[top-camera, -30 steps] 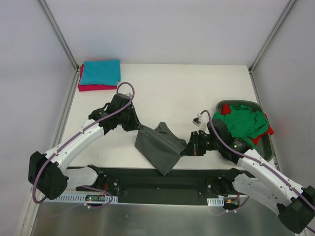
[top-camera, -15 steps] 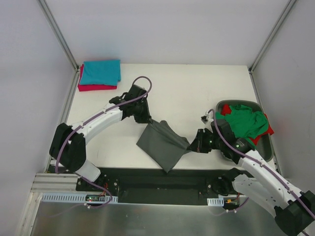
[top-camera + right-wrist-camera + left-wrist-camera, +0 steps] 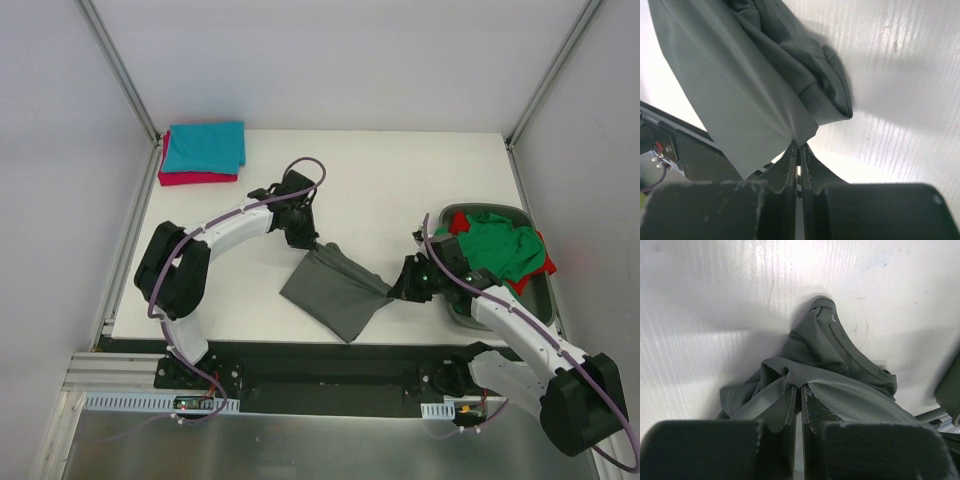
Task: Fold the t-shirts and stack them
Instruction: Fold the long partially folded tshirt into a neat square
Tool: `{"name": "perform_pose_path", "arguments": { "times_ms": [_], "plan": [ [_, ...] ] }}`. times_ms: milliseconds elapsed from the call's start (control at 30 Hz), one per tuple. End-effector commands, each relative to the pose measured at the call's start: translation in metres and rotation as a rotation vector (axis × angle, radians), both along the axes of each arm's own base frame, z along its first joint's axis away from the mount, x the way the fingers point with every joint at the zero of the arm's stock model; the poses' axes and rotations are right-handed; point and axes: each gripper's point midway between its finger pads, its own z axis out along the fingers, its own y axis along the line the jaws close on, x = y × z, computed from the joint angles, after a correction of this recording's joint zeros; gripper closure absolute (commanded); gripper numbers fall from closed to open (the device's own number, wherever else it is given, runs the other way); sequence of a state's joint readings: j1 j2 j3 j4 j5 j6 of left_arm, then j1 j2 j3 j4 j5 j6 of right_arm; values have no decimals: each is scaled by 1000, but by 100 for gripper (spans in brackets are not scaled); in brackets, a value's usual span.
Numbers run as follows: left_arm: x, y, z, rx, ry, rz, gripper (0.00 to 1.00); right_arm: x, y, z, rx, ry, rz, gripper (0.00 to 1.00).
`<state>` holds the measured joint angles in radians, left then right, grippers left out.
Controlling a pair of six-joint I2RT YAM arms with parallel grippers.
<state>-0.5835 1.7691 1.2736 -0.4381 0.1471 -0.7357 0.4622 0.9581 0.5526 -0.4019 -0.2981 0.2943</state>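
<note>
1. The white table (image 3: 400, 180) sits inside a pale-walled enclosure with metal corner posts. The arms reach onto it from the near edge.
2. The dark grey t-shirt (image 3: 335, 295) lies bunched at the table's near middle, between the two arms. Its held edge runs on a diagonal from far-left to near-right, and the bulk of the cloth sags toward the near edge, below that line.
3. The dark oval tray (image 3: 546, 292) stands at the right. It holds a green shirt (image 3: 498, 250) heaped over a red one, both unfolded.
4. The folded stack, a teal shirt (image 3: 206, 146) on a red shirt (image 3: 195, 179), lies at the far-left corner, well apart from the grey one.
5. The left gripper (image 3: 306, 240) has its jaws pinched tight on the grey shirt's far-left end. Its wrist view shows a fold near the collar band caught between the fingers (image 3: 790, 407).
6. The right gripper (image 3: 397, 290) has its jaws closed on the near-right corner, the fabric fanning away from its fingertips (image 3: 792, 157).
7. Judgement: the coming move is to let go of the shirt on that diagonal. Each arm is at its own end.
</note>
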Motion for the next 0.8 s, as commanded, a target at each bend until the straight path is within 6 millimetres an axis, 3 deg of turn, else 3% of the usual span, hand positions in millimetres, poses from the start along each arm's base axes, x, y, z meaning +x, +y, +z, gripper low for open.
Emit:
{"name": "perform_pose_path", "arguments": {
  "times_ms": [0, 167, 233, 300, 333, 400, 433, 567, 600, 767],
  "plan": [
    [24, 12, 3, 66, -83, 42, 100, 8, -6, -10, -30, 14, 7, 95],
    [24, 20, 3, 89, -95, 75, 96, 16, -6, -11, -24, 15, 10, 92],
    [23, 20, 5, 87, -95, 79, 91, 19, -6, -8, -18, 3, 16, 85],
    [23, 25, 7, 102, -109, 96, 53, 19, -5, -5, -14, -9, 26, 83],
    [22, 26, 10, 98, -114, 97, 45, 18, -3, -4, -2, -17, 44, 78],
    [18, 28, 16, 88, -124, 96, 12, 17, -1, 1, 20, -35, 40, 63],
    [16, 29, 20, 81, -129, 95, 1, 17, 0, 5, 37, -52, 40, 56],
    [2, 34, 41, 39, -165, 95, 1, 10, 13, 30, 154, -126, 76, 8],
    [-5, 32, 44, 17, -158, 77, 1, 7, 19, 39, 200, -141, 100, 4],
    [-30, 1, 62, -135, -182, -45, 1, -3, 51, 72, 397, -204, 208, 4]
  ]
}}
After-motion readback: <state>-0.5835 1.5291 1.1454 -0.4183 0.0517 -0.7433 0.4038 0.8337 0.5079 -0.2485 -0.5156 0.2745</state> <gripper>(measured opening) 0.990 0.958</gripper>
